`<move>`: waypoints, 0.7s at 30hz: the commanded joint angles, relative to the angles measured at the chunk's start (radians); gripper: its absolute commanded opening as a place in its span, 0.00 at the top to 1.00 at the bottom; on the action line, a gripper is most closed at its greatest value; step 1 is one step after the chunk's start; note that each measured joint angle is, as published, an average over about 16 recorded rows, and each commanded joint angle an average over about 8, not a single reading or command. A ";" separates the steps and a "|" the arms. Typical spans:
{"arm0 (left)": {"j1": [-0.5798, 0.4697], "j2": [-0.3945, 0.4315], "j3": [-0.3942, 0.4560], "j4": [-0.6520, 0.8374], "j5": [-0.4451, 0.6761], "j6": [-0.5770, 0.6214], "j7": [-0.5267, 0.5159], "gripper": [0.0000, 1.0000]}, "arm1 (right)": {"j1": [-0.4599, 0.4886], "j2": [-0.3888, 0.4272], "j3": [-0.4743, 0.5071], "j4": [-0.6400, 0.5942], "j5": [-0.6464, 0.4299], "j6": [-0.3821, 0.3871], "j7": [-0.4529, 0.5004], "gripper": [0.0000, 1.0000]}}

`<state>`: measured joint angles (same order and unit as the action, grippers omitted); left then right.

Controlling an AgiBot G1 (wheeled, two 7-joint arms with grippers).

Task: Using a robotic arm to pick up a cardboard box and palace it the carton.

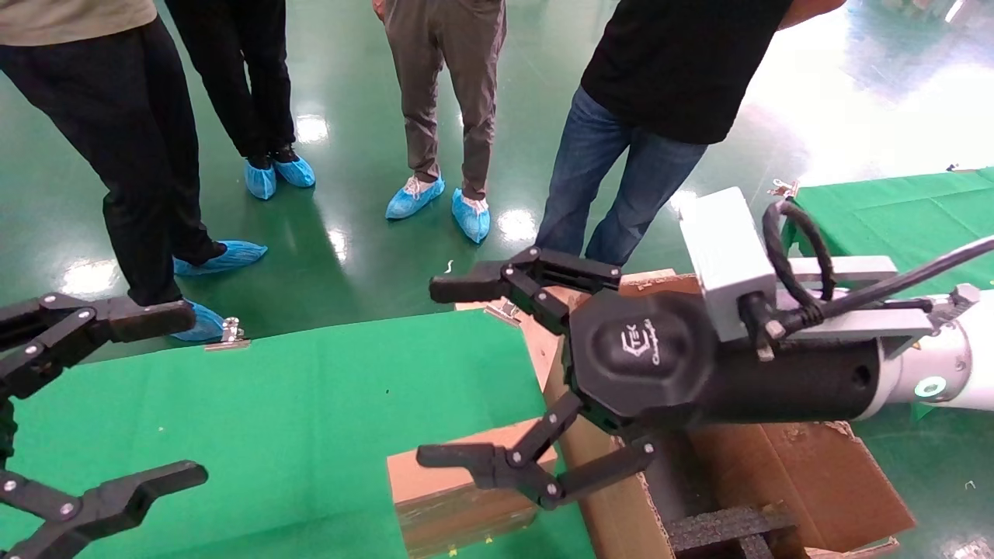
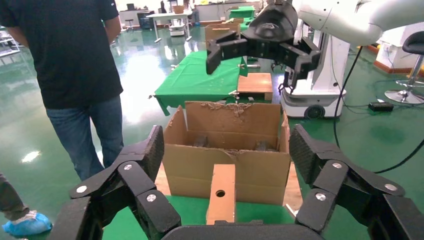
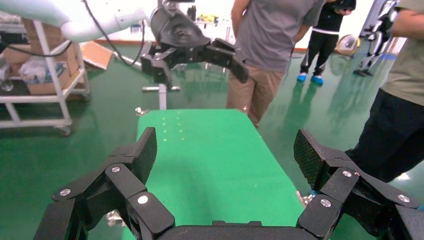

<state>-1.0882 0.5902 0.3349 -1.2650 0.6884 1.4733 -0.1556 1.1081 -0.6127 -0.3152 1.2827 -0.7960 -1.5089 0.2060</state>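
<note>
The small brown cardboard box (image 1: 458, 489) stands on the green table (image 1: 311, 404), close against the left wall of the large torn carton (image 1: 784, 466). In the left wrist view the box (image 2: 221, 192) shows its round hole in front of the carton (image 2: 250, 170). My right gripper (image 1: 440, 373), on the white arm, is open and empty. It hovers above the box and the carton's left wall. It also shows in the left wrist view (image 2: 255, 62). My left gripper (image 1: 186, 392) is open and empty at the table's left, pointing at the box. The right wrist view shows the table (image 3: 210, 150).
Several people in blue shoe covers (image 1: 415, 196) stand on the green floor just beyond the table. A metal clip (image 1: 229, 334) grips the table's far edge. A second green table (image 1: 893, 210) stands at the right. Black foam inserts (image 1: 722, 528) lie inside the carton.
</note>
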 commanded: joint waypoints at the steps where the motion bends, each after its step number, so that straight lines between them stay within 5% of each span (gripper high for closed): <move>1: 0.000 0.000 0.000 0.000 0.000 0.000 0.000 1.00 | 0.005 0.003 -0.006 0.002 -0.013 -0.001 0.005 0.00; 21: 0.000 0.000 0.000 0.000 0.000 0.000 0.000 1.00 | 0.281 -0.139 -0.342 -0.144 -0.436 -0.069 0.000 0.00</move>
<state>-1.0884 0.5901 0.3353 -1.2649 0.6882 1.4733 -0.1554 1.3907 -0.7548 -0.6572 1.1383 -1.2331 -1.5775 0.2067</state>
